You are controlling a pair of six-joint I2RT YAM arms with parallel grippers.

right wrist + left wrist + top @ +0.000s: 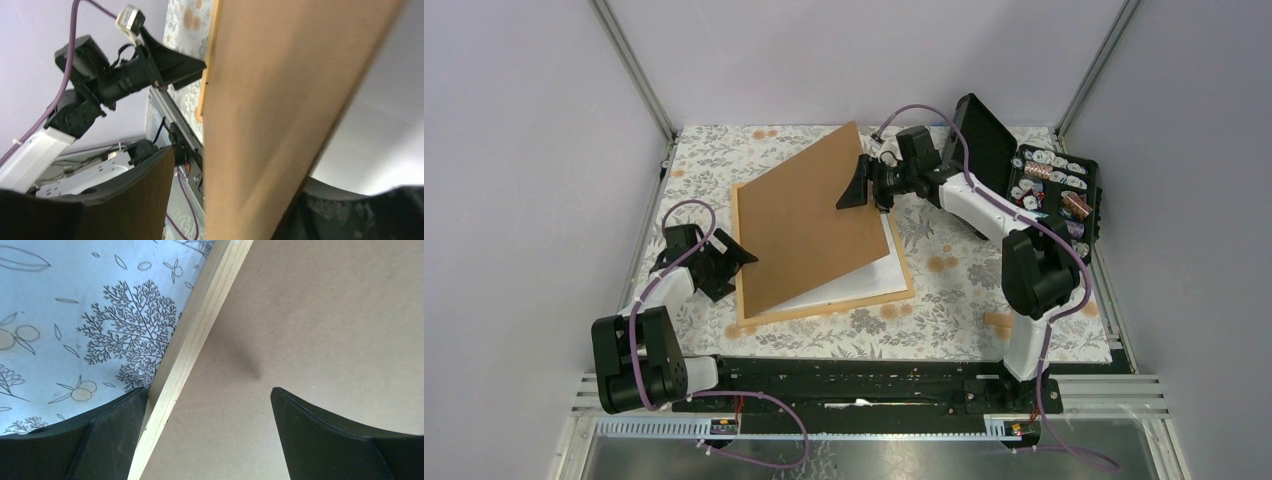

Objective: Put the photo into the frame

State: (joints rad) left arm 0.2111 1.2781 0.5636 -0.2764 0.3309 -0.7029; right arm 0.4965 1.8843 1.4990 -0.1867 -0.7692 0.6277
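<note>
- While the brown backing board [809,220] is tipped up like a car hood, the left gripper [734,272] sits at 9 o'clock of the frame [185,350], jaws spread wide and grasping nothing. One finger is on the tablecloth [75,315] side, right against the pine rail, and the other is over the board. My guess is it's there as a stop so the frame doesn't slide.
- Frame itself lies flat in the middle of the tablecloth. The board's low edge rests by the 9 o'clock rail like a hinge, and its 3 o'clock edge is raised.
- Under the raised board a white sheet [854,283] shows at 5 o'clock of the opening. It could be the mat or the photo lying face down, honestly can't tell. No sunset print is visible anywhere, so I can't say where the photo is.
- Right gripper [856,190] is at the board's raised edge, about 2 o'clock of the frame. Its wrist cam shows the board passing between the fingers with a gap on one side. So it's straddling, not clamped, and the board seems to lean on one finger. Probably it's propping the back open so the inside is reachable.
- Over at 3 o'clock of the tablecloth, a black case [1054,190] sits lid-up with small parts inside, well apart from the frame.
</note>
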